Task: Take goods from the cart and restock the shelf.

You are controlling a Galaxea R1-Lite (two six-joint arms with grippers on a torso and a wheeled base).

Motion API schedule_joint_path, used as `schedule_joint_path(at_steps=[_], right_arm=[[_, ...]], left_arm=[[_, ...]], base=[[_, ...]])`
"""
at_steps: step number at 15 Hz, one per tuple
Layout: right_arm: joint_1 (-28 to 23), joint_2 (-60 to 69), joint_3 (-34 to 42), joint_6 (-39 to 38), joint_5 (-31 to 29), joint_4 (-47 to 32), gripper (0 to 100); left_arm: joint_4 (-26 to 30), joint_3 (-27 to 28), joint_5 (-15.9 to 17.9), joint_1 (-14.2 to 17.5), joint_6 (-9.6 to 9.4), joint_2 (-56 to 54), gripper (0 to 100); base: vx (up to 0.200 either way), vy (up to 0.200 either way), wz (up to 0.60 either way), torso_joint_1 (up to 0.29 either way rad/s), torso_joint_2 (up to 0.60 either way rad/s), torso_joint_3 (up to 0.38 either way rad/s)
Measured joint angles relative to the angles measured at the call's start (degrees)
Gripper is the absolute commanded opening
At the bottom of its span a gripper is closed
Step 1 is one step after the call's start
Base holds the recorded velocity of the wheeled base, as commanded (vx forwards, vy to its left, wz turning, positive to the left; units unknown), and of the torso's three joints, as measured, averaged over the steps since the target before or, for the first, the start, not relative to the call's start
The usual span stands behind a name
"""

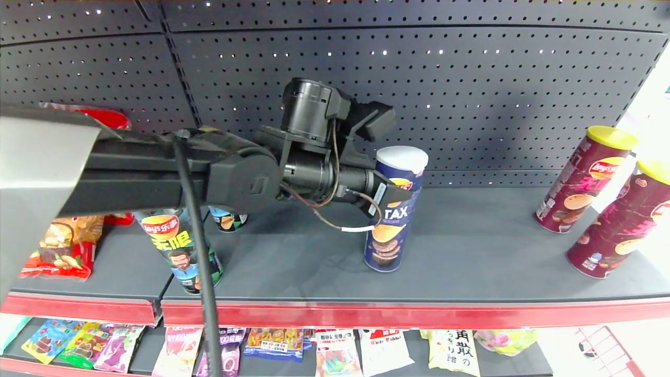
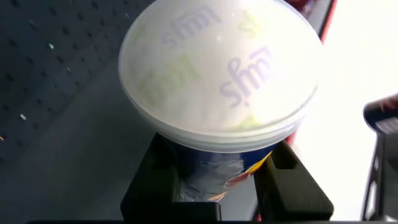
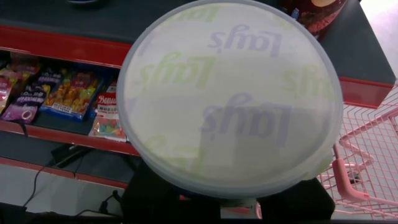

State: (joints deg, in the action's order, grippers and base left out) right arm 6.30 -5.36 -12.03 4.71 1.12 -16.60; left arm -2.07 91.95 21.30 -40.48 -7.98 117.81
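Your left pincer (image 1: 390, 198) is clenched on the blue can (image 1: 391, 230), one finger on each side of its upper body just under the lid; the left wrist view shows both fingers (image 2: 163, 177) against the can wall.

The blue can stands on the shelf (image 1: 471, 251) near the middle, base down, long axis vertical, white lid up, printed face toward the red front edge.

Around it:
- Two maroon cans (image 1: 581, 183) with yellow lids stand well apart at the right end, close together.
- A green can (image 1: 180, 251) stands on the left by the front edge, with a smaller can (image 1: 227, 220) behind it. The left arm and its black cable (image 1: 201, 272) cross in front of both.
- Snack bags (image 1: 63, 246) lie at the far left.
- A pegboard wall (image 1: 471, 78) is just behind.
- Packets (image 1: 335, 351) lie on the lower shelf.

Your right pincer (image 3: 221, 208) is grasping a second can (image 3: 230, 99), lid toward the camera, near the shelf's red edge and a pink cart (image 3: 367, 162).
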Motion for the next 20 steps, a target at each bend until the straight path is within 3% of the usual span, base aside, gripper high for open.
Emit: schedule_joint_path(at_steps=[3,7,20], right_arm=[[0.00,0.00,0.00,0.00,0.00,0.00,0],[0.02,0.00,0.00,0.00,0.00,0.00,0],[0.00,0.00,-0.15,0.02,-0.01,0.07,0]], left_arm=[[-1.27,-6.27,-0.17,-0.13,-0.39,-3.04,0],[-5.94,-10.67,-2.06,-1.33,-0.41,-4.52,0],[-12.35,-13.15,-7.45,-5.73,3.75,-4.39,0]], base=[[0.000,0.000,0.00,0.000,0.00,0.000],[0.000,0.000,0.00,0.000,0.00,0.000],[0.000,0.000,0.00,0.000,0.00,0.000]])
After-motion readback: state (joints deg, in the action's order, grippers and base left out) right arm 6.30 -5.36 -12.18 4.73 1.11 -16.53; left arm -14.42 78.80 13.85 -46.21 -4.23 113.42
